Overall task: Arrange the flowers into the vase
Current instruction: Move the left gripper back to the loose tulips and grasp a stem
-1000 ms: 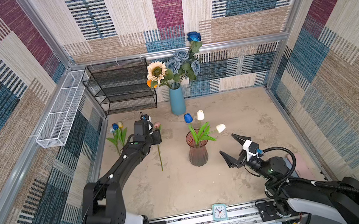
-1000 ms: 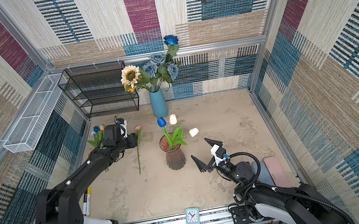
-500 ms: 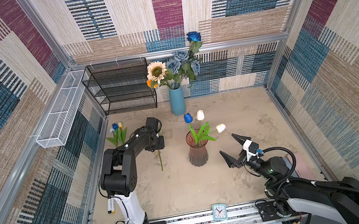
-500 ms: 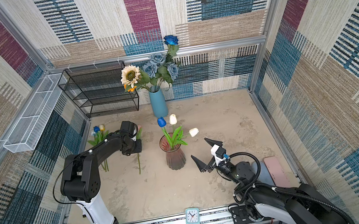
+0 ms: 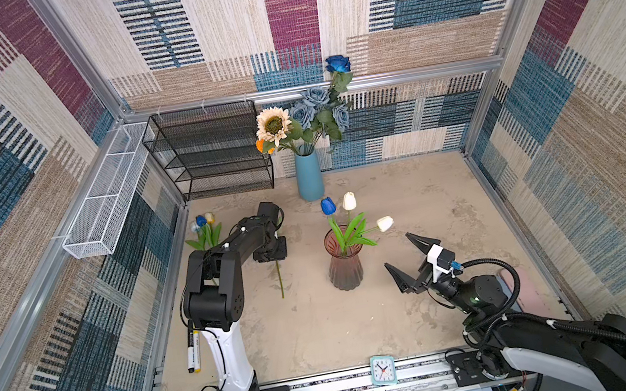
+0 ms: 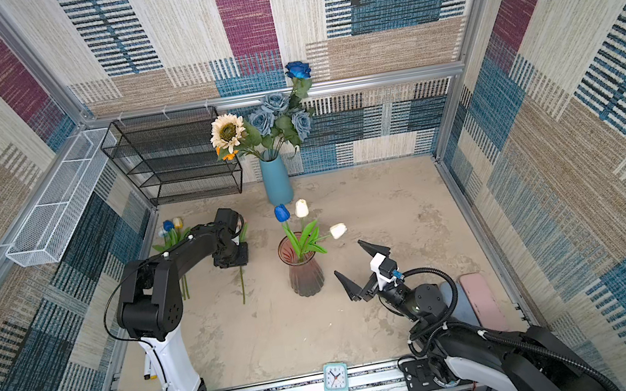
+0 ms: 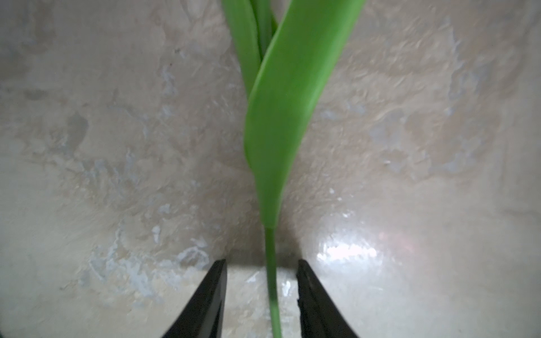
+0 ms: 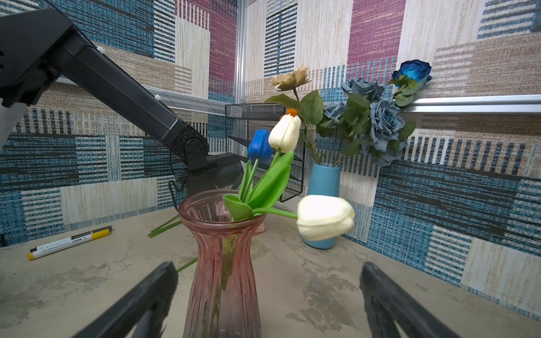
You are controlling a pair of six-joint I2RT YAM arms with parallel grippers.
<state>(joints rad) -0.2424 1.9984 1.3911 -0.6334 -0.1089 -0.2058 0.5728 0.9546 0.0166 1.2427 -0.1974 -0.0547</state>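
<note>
A pink glass vase [image 5: 344, 261] [image 6: 304, 267] [image 8: 224, 263] stands mid-table and holds a blue tulip [image 5: 328, 205] and two white tulips [image 5: 348, 201]. Another flower lies on the table to its left, its green stem [image 5: 280, 279] [image 6: 242, 287] [image 7: 273, 298] running toward the front. My left gripper [image 5: 269, 253] [image 6: 231, 258] [image 7: 261, 262] is down over that stem, open, one jaw on each side with gaps. The arm hides the bloom. My right gripper [image 5: 396, 249] [image 6: 347, 257] [image 8: 268, 264] stands wide open just right of the vase, holding nothing.
Blue and yellow tulips [image 5: 203, 221] lie by the left wall. A blue vase [image 5: 309, 176] of roses and a sunflower stands at the back, beside a black mesh shelf [image 5: 212, 152]. A marker [image 5: 191, 349] lies front left, a clock [image 5: 383, 370] on the front rail.
The left arm's elbow has swung down toward the back and its gripper has dropped onto the lying flower's stem, a little nearer the front, with its jaws narrowing. The right arm has not moved.
</note>
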